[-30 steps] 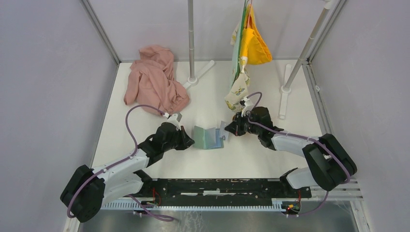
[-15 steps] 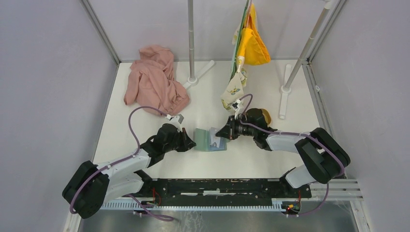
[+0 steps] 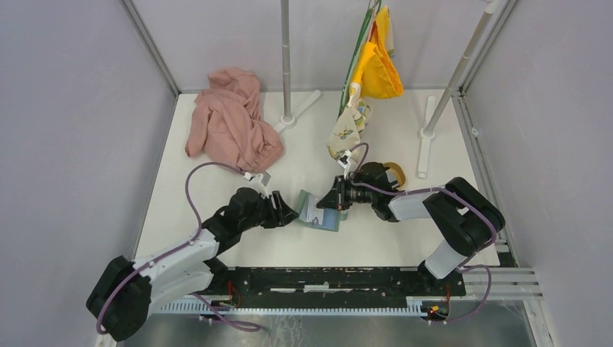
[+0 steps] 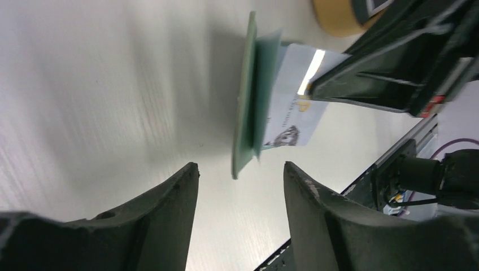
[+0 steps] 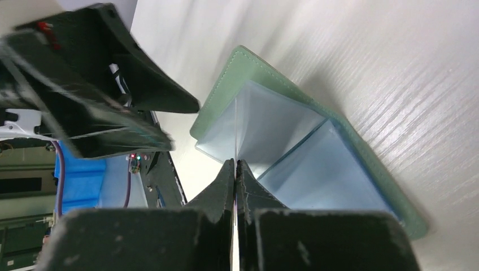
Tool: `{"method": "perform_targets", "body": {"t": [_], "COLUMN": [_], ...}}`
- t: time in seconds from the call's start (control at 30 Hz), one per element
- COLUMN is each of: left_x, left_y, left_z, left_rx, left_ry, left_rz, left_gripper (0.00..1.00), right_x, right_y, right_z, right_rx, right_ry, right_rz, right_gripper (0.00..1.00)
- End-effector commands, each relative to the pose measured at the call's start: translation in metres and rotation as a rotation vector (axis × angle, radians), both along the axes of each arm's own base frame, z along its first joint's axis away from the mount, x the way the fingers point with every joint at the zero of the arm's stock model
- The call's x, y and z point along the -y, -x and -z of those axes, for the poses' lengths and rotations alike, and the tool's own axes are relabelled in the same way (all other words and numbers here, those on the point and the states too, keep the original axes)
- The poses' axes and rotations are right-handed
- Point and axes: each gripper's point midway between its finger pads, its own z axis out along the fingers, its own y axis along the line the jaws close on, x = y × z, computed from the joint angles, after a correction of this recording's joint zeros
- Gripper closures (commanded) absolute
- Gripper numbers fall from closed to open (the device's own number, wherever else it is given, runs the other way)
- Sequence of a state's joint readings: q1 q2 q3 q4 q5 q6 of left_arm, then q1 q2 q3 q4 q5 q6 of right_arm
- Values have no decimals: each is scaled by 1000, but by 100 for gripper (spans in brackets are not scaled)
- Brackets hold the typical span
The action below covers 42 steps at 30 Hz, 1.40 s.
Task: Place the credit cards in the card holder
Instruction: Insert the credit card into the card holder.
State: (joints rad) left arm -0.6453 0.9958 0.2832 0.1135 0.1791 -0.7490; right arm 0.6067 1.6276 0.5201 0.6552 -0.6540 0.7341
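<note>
Plainly, one card (image 4: 289, 113), one card holder (image 4: 244, 118) — open

- card holder (image 3: 319, 212): sage green outside; inner sleeves pale, glassy blue.
- credit card (image 4: 294, 107): white, small dark animal print, small gold mark.
- desk (image 3: 361, 238): white, faint grain streaks.
- left pincer (image 4: 240, 169), right pincer (image 5: 236, 165): matt black.
- arm links (image 3: 181, 256): white between black joints.
- cables (image 3: 189, 191): mauve.
- heaped cloth (image 3: 231, 123): dusty pink.
- hanging cloth (image 3: 379, 69): yellow; below it a cream cloth (image 3: 344, 130), leaf-and-flower print.
- bowl: tan.
- walls (image 3: 65, 108): pale lilac-grey.
</note>
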Motion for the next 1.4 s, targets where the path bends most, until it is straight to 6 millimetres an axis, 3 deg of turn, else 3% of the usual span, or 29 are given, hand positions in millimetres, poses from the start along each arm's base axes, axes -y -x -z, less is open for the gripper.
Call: {"method": "perform_targets", "body": {"t": [0.0,0.13,0.23,0.37,0.57,0.67,0.9,1.13,1.37], "left_x": [-13,3,25,49,60,58,37,54,63], "left_y": [-15,-6,-1,-7,-23,-33,-49,-32,-29], "left_z": [-54,-93,-99,-83,-52,-33,5,9,2], "left_rx": [157,229,217,167,102,73,17,17,25], "left_ry": [7,137,226,250,190,136,12,126,209], "left_rz": [-66,10,107,196,201,160,62,190,244], "left_gripper": [34,33,48,58,52,44,42,39,36], "right_x": [-10,-10,-10,-10,-7,-5,0,-3,-5], "right_y": [-15,-17,-17,-19,-22,-23,-30,-23,-17], "right_z": [-8,2,6,9,8,9,7,-28,-28], "right_rx": [72,60,53,53,54,50,59,55,29], "right_ry": [-11,15,22,30,25,23,24,-157,-187], "right_rz": [-14,-17,-22,-22,-18,-16,-3,-48,-76], "right_gripper": [100,100,100,100,100,100,100,100,100]}}
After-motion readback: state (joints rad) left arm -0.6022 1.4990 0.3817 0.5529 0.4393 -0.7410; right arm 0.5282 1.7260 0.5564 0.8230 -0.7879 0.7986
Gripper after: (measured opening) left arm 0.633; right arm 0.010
